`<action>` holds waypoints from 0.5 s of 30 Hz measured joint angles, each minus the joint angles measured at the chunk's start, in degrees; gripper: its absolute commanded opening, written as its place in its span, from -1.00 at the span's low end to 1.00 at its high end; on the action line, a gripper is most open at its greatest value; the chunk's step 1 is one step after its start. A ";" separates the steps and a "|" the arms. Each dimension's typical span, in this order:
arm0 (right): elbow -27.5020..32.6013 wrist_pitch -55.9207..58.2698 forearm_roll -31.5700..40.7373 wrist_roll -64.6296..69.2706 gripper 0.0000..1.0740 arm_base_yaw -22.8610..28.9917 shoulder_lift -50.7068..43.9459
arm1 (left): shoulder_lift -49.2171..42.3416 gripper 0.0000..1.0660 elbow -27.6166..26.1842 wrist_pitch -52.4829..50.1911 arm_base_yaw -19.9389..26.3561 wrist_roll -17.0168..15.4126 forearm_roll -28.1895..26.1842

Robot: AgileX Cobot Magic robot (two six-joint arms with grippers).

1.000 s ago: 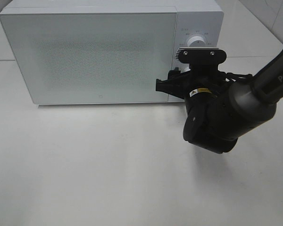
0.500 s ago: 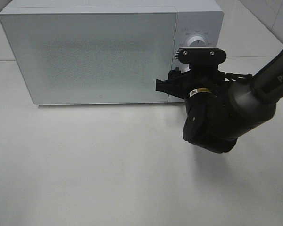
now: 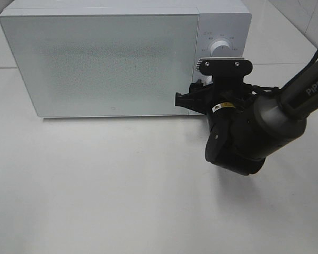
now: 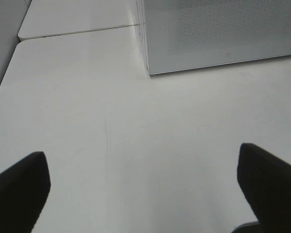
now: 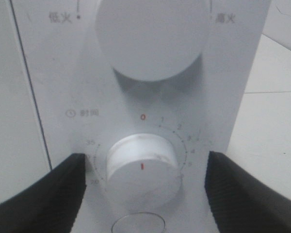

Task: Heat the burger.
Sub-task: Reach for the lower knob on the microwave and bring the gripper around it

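Observation:
The burger is out of view. The white microwave [image 3: 106, 63] stands at the back of the table with its door shut. My right gripper [image 5: 143, 191] is up against the control panel, open. Its dark fingers [image 5: 43, 191] stand on either side of the lower timer knob [image 5: 142, 170], with a gap on each side. The larger power knob [image 5: 153, 34] is just above it. From above, the right arm [image 3: 238, 132] covers the lower panel, and only the upper knob [image 3: 220, 47] shows. My left gripper [image 4: 145, 194] is open over bare table, with nothing between its fingers.
The white table [image 3: 95, 185] spreads out in front of the microwave. In the left wrist view the microwave's lower corner [image 4: 148, 73] lies ahead, and a table seam [image 4: 77, 31] runs beyond it.
The right wrist has sunk very slightly in front of the control panel. Nothing else has moved.

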 measured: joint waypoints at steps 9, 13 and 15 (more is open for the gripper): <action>0.00 0.00 0.06 0.00 0.30 0.00 0.00 | 0.00 0.83 0.00 0.00 0.00 0.00 0.00; 0.00 0.00 0.06 0.00 0.30 0.00 0.00 | 0.00 0.83 0.00 0.00 0.00 0.00 0.00; 0.00 0.00 0.06 0.00 0.30 0.00 0.00 | 0.00 0.83 0.00 0.00 0.00 0.00 0.00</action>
